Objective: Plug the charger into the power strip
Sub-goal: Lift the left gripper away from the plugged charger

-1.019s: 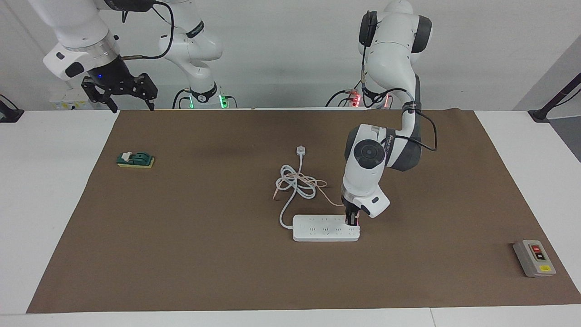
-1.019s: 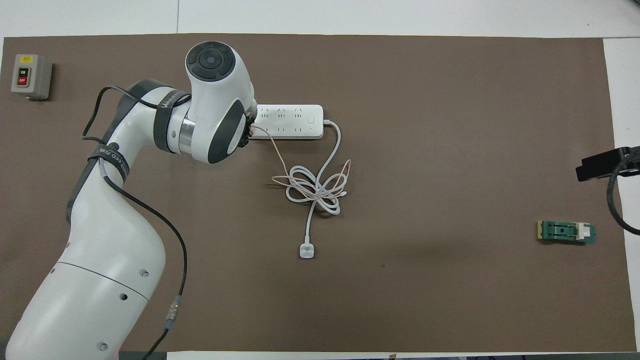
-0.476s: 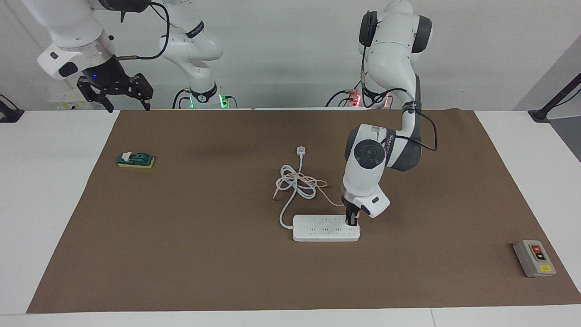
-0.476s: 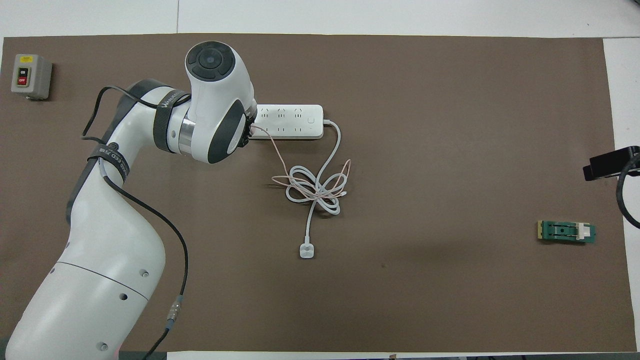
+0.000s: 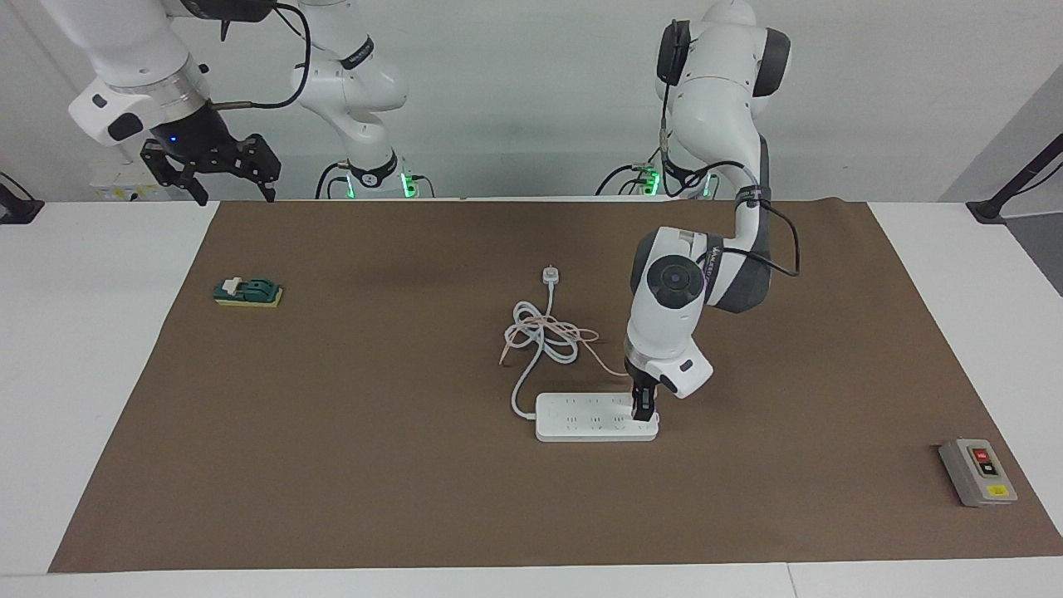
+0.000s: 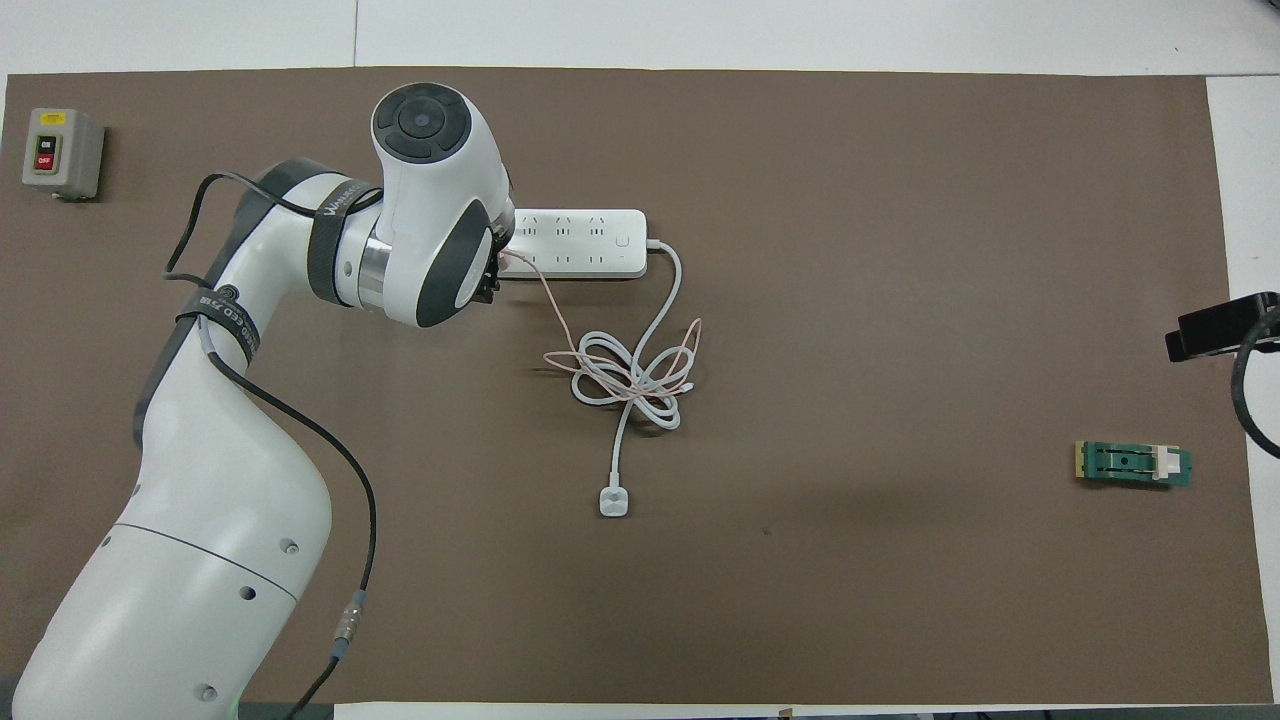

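The white power strip [image 5: 585, 417] [image 6: 580, 243] lies flat in the middle of the brown mat. My left gripper [image 5: 644, 409] points down onto the strip's end toward the left arm's end of the table. The charger's body is hidden there, under the gripper and wrist. Only its thin pink cable [image 5: 602, 361] [image 6: 553, 315] shows, running from the gripper to the tangle with the strip's thick white cord [image 5: 540, 332] [image 6: 630, 385]. My right gripper [image 5: 235, 193] hangs open and empty, high over the middle of the mat's edge at its end of the table.
The cord's small white plug [image 5: 550, 275] [image 6: 614, 501] lies nearer the robots than the coil. A grey button box [image 5: 977, 472] [image 6: 62, 152] sits toward the left arm's end. A green block [image 5: 247, 292] [image 6: 1133, 465] lies toward the right arm's end.
The left gripper has stayed on the strip's end, and less pink shows at its tip now. The right gripper has barely moved.
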